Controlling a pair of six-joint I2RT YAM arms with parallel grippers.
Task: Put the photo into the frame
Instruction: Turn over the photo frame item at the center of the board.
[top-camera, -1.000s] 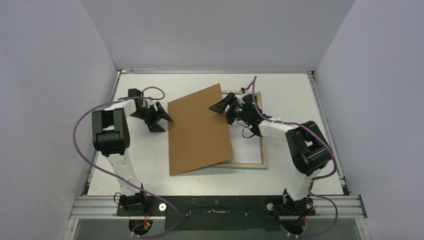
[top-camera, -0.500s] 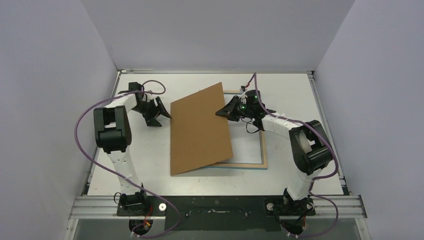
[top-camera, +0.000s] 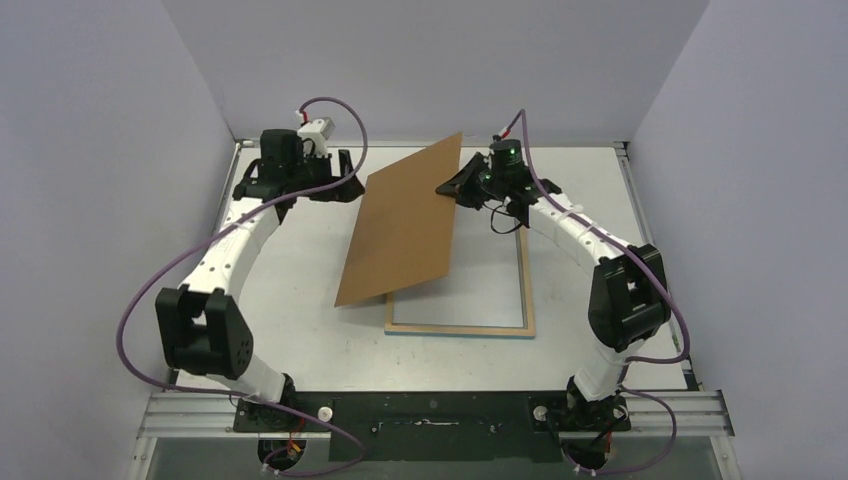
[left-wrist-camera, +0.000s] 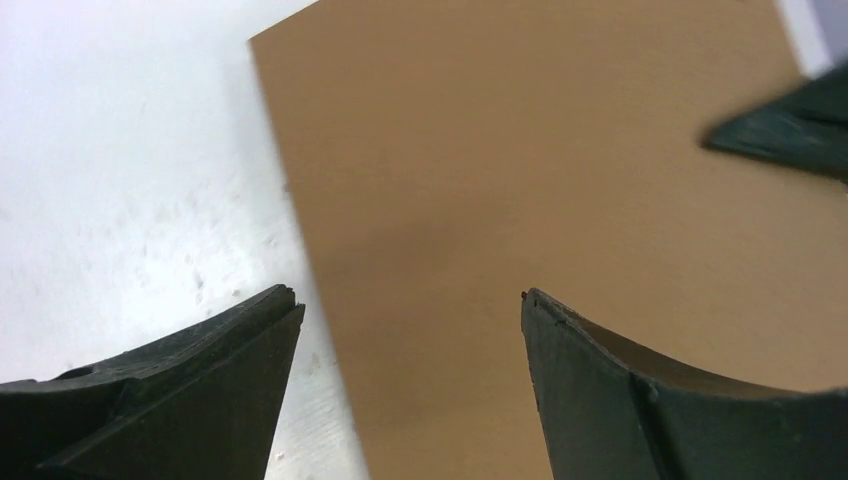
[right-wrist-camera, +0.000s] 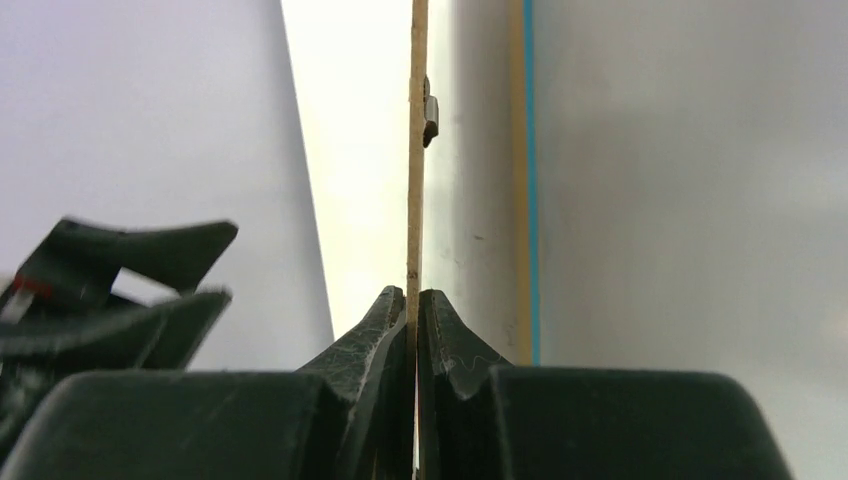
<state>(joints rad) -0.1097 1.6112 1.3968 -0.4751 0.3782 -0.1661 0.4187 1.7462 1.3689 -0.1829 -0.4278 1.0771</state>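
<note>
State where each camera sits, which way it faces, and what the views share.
Top external: above and behind the robot, looking down onto the white table; both arms, right tool shut on the plain brown backing board tilted over the thin blue-edged wood-coloured frame.
Left wrist: on the left tool, facing the board's face past its open fingers.
Right wrist: on the right tool, sighting along the board's edge; frame beyond.
Shared: all three show the board; each wrist view glimpses the other tool.

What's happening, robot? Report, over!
Right gripper shut on backing board, tilted up. Left gripper open beside it. Frame flat below. Photo not seen.
</note>
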